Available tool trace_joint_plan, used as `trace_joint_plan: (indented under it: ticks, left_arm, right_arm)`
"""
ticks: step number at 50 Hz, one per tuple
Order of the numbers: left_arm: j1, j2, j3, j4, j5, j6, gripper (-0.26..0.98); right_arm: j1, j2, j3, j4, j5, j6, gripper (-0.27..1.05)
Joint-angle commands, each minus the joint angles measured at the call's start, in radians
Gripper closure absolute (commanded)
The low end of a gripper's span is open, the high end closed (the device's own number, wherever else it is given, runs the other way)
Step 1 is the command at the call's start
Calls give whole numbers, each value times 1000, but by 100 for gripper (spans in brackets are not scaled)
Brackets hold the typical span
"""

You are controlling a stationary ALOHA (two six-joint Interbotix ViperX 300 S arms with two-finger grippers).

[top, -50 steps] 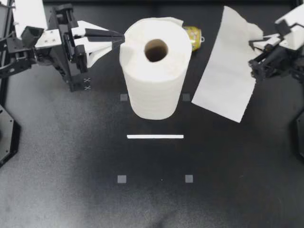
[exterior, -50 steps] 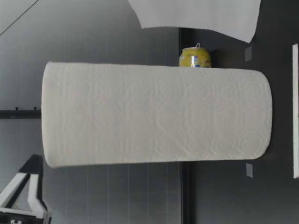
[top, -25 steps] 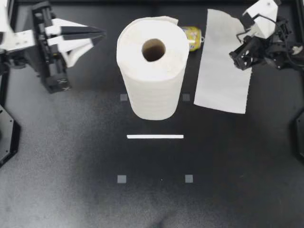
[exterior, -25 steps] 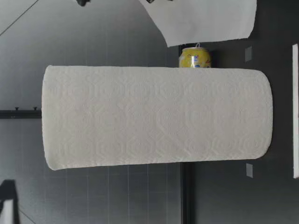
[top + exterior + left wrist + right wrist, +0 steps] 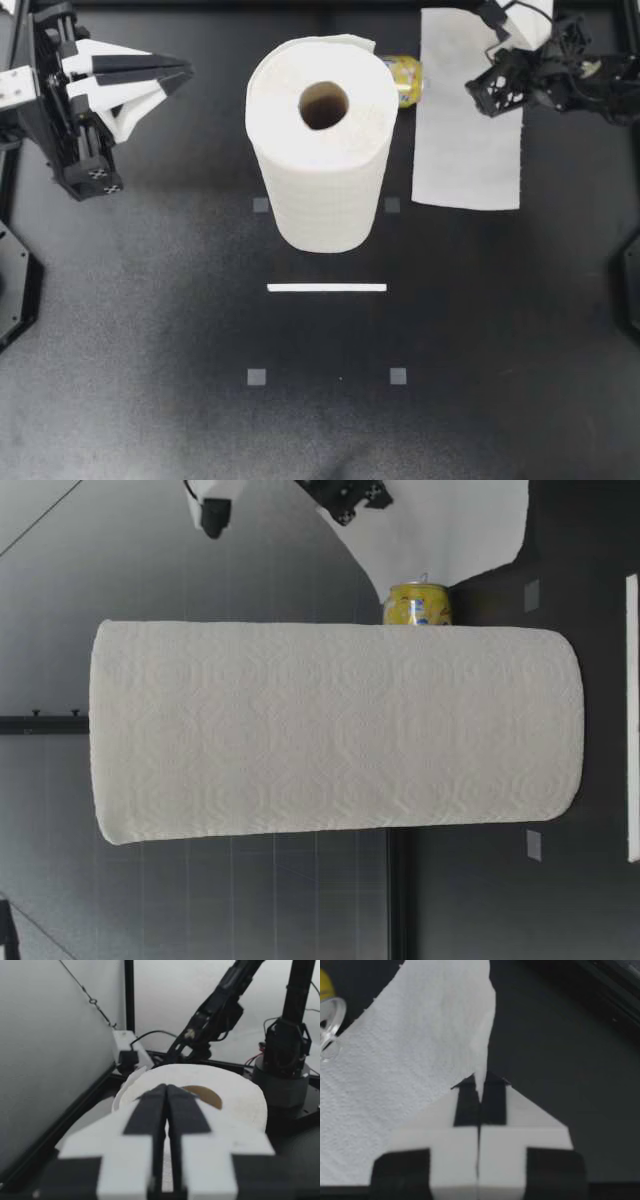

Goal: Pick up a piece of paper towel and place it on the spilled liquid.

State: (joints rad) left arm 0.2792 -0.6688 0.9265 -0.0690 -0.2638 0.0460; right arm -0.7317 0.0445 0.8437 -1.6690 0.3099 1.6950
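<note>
A tall white paper towel roll (image 5: 320, 140) stands upright mid-table. A yellow can (image 5: 407, 78) lies on its side just behind it. My right gripper (image 5: 497, 18) is at the back right, shut on the top edge of a torn paper towel sheet (image 5: 468, 130) that hangs down beside the can. In the right wrist view the gripper (image 5: 480, 1080) pinches the sheet (image 5: 420, 1060), with the can's rim (image 5: 327, 1025) close by. My left gripper (image 5: 185, 72) is shut and empty, left of the roll. No liquid shows on the black table. In the low view the sheet (image 5: 450, 530) hangs above the can (image 5: 417, 604).
A white tape strip (image 5: 326, 288) lies in front of the roll, with small grey square marks (image 5: 257, 377) around it. In the left wrist view the roll (image 5: 235, 1095) is ahead of the shut fingers (image 5: 150, 1110), with my right arm (image 5: 215, 1010) beyond it.
My right gripper has carried the sheet toward the back and inward, close to the can. My left gripper has drawn back from the roll toward the left edge.
</note>
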Motion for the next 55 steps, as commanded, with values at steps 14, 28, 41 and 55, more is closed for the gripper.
trace_joint_plan:
  ticks: [14,28,41,55]
  left_arm:
    - [-2,-18,-11,2,-9,-3,62]
    - [-2,-17,-12,2,-9,-2,62]
    - [-2,-18,-11,2,-5,-3,62]
    - [-2,-18,-11,3,-5,2,62]
  right_arm:
    - [-44,43,-61,9,-6,5,92]
    - [-54,84,-83,28,-11,5,75]
    - [-54,103,-103,40,69,5,15]
    - [-54,58,-83,44,153,3,6]
